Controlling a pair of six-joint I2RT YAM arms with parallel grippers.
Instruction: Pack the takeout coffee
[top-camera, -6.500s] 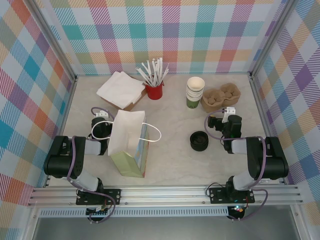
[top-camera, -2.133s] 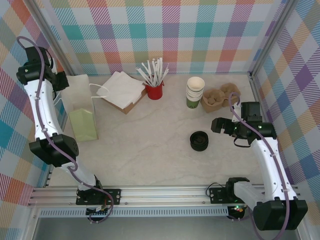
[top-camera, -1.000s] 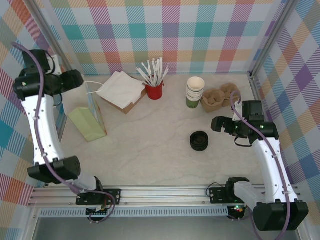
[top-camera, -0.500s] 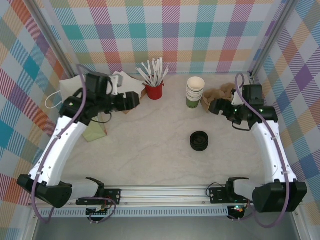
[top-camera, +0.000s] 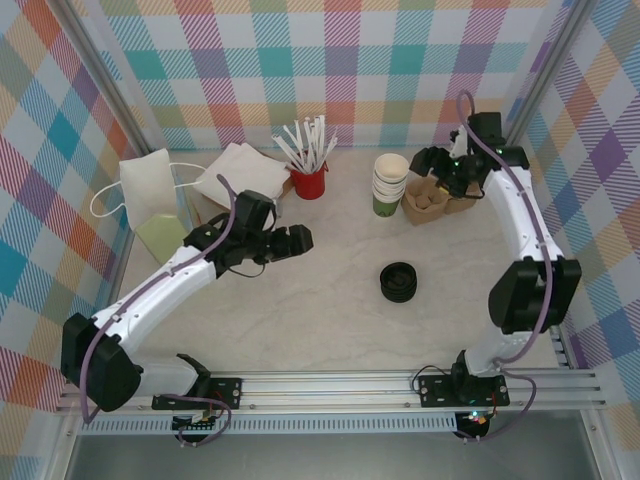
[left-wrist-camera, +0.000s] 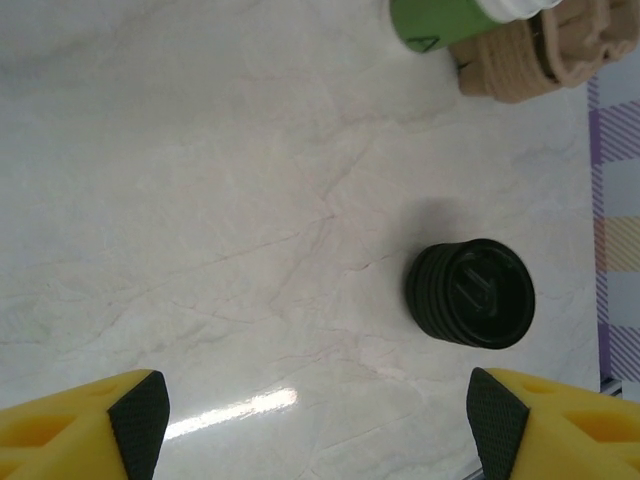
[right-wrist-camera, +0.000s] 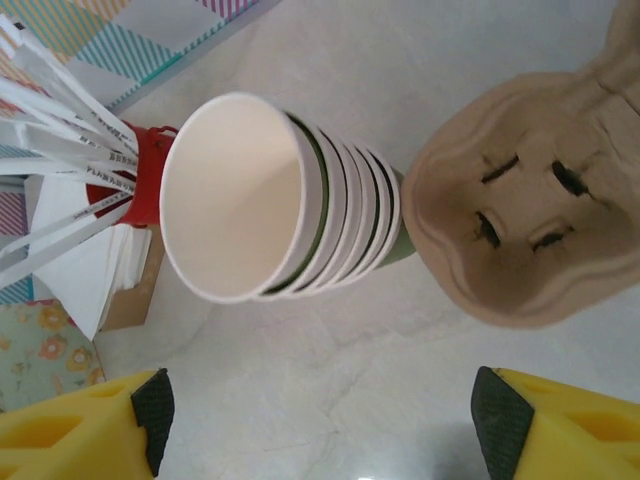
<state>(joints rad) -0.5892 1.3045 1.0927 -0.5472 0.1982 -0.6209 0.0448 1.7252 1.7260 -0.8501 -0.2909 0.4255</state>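
Early going, by the look of it; nothing is packed yet. Nearest in, the left gripper (top-camera: 298, 241) hangs over the bare table (top-camera: 330, 330), fingers spread wide with nothing between them; to its right sits the stack of black lids (left-wrist-camera: 470, 292), untouched. Out at the left edge stands the paper bag (top-camera: 150, 195), handles loose at its sides; what is inside cannot be told from above, though no cup is anywhere near it. Farther back on the right, the right gripper (right-wrist-camera: 318, 415) is lined up on the nested cup stack (top-camera: 388, 195), fingers wide and empty, short of touching. The takeout coffee (right-wrist-camera: 230, 195) is, on judgement, the top cup of that stack, its cream inside empty, seated in the cups below. Just beside the stack, the pulp carrier (right-wrist-camera: 520, 210) has bare hollows. Farthest back, the red cup (top-camera: 308, 185) holds white stirrers (top-camera: 305, 140), with napkins (top-camera: 240, 172) beside it. Left to do: lift one cup free, carry it across, set it in the bag.
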